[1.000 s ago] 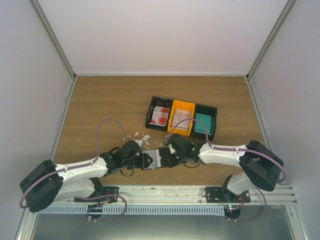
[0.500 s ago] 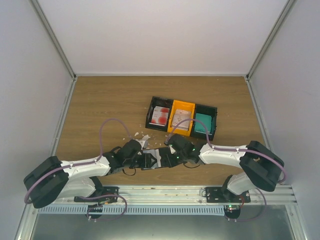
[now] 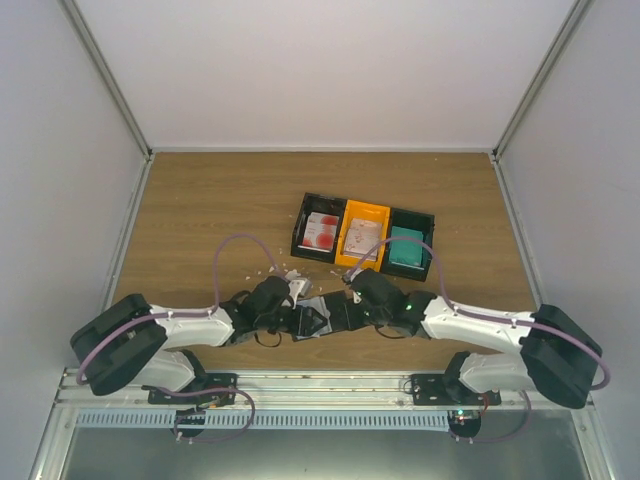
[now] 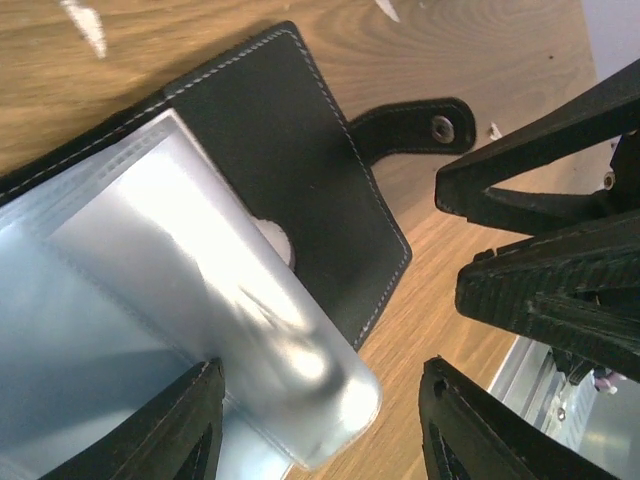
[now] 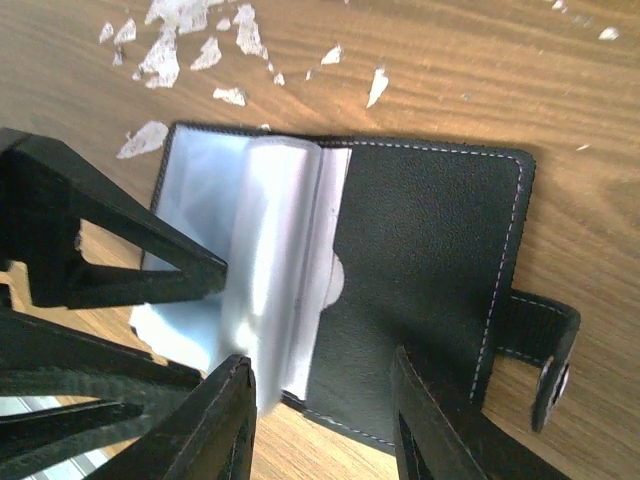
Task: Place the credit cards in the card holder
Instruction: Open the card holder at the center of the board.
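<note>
Honestly, not far along yet. The card holder (image 3: 318, 318) lies open near the middle of the bench's (image 3: 200, 200) near edge with its clear sleeves (image 5: 270, 250) fanned up, and I can't see a single card in them. The credit cards (image 3: 322, 232) all sit in the row of bins (image 3: 366, 209) mid-bench: red-and-white, pinkish, teal. My left pincer (image 4: 318, 425) has its fingers apart, straddling a sleeve corner. My right pincer (image 5: 318, 405) is spread too, over the holder, gripping nothing. I reckon we're only prepping a sleeve, with every card left to load.
</note>
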You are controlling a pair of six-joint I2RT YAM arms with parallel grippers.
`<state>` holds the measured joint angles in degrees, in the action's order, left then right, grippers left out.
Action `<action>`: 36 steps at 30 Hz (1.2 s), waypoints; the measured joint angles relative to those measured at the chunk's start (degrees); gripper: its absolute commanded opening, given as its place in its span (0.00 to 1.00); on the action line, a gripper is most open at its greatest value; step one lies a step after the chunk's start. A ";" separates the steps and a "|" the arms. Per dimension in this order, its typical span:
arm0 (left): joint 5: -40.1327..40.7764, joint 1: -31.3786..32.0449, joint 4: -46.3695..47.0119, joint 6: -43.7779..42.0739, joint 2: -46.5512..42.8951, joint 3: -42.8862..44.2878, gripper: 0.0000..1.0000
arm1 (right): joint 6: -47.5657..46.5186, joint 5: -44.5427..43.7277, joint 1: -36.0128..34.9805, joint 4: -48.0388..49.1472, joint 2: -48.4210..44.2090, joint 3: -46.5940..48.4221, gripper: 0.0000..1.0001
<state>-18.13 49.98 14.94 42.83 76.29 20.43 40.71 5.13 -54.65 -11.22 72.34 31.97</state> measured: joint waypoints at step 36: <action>-3.61 0.00 4.09 -7.04 9.29 7.63 0.25 | -2.71 1.79 -0.02 0.87 4.39 -2.58 0.29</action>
<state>-21.74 49.98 19.03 35.79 85.58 28.05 38.00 6.92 -54.68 -10.35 76.73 29.39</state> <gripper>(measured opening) 0.256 0.328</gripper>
